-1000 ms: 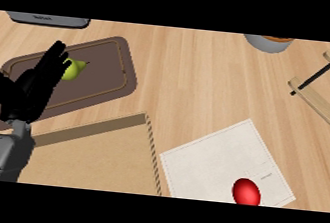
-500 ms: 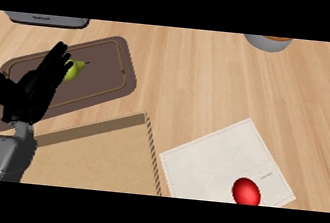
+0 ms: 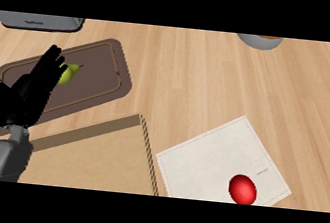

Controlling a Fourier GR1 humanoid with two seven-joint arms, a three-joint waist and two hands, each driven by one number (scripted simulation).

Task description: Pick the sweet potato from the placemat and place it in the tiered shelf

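You are looking at a kitchen setting. Evidence: a light wood-grain counter point(image 3: 201, 77); a brown cutting board point(image 3: 100, 79) carrying a green fruit point(image 3: 69, 74); a white placemat point(image 3: 215, 163) with a red food item point(image 3: 244, 189); a grey appliance point(image 3: 36, 21) and a bowl point(image 3: 260, 41) at the far edge.

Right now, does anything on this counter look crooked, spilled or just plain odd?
Nothing is spilled or broken. The white placemat lies at an angle to the counter's boards, with a red object near its lower corner. The brown tray is also skewed, holding a green fruit. The left hand hangs open over that tray.
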